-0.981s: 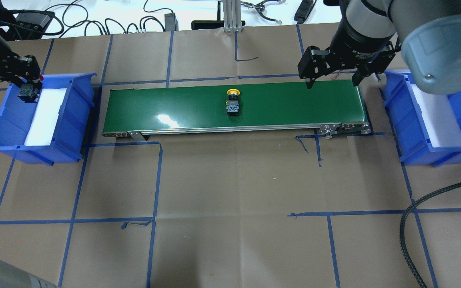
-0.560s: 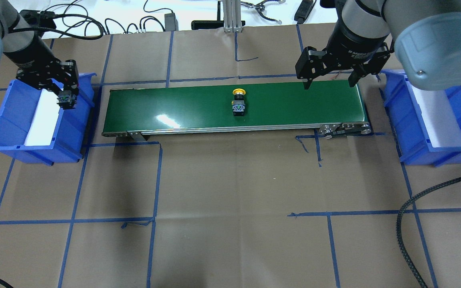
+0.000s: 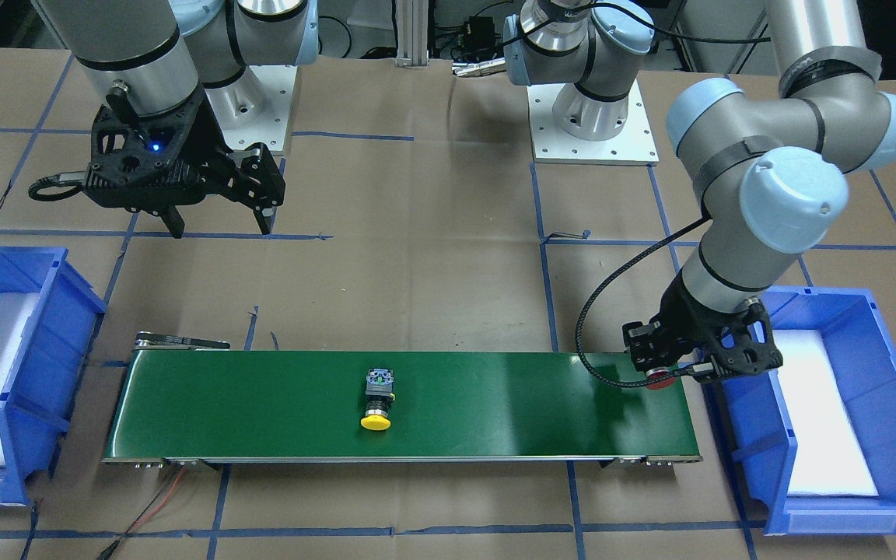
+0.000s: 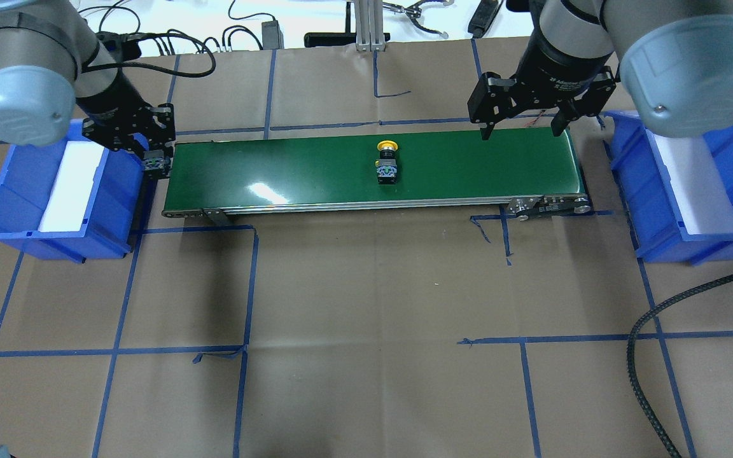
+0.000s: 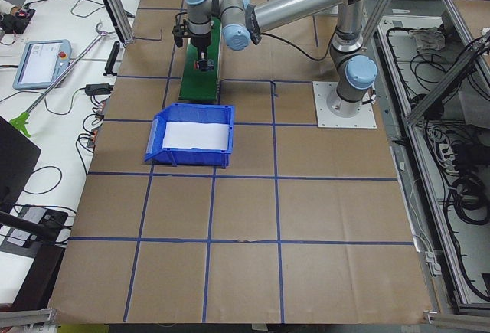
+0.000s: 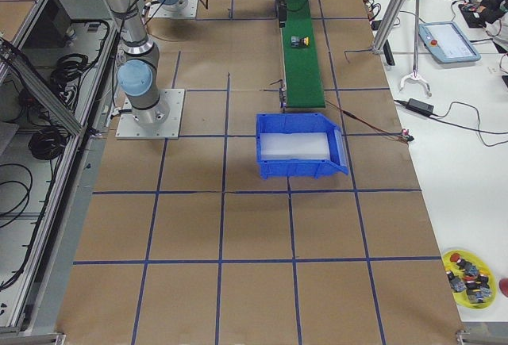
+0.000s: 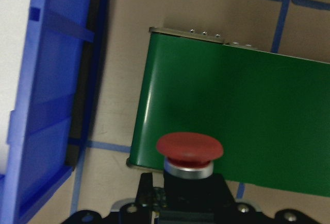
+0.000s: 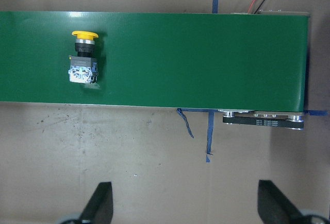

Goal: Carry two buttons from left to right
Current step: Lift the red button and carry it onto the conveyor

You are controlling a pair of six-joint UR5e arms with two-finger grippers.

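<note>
The left blue bin (image 4: 118, 191) sits just off the green belt's (image 4: 277, 165) left end. Right beside it the left gripper (image 4: 156, 159) hangs over that same end of the belt, clamped on the red button (image 7: 190, 152). It carries the button lying flat, with the cap aimed across the belt. The wrist view puts the cap right at the belt's end corner, which looks too near the lip. The placement probably calls for carrying the button further in over the belt. Then it should go down until the body rests on the green, and only then should the grip let go. That mushroom cap could roll if it is dropped.

Near the belt's middle, the yellow button (image 4: 387, 162) already lies on its side, cap toward the belt's far edge.

Over the belt's right end, at its near edge, the right gripper (image 4: 522, 132) waits with its jaws apart and nothing between them. The right blue bin (image 4: 627, 178) stands just off the belt's right end, so that drop looks short.
</note>
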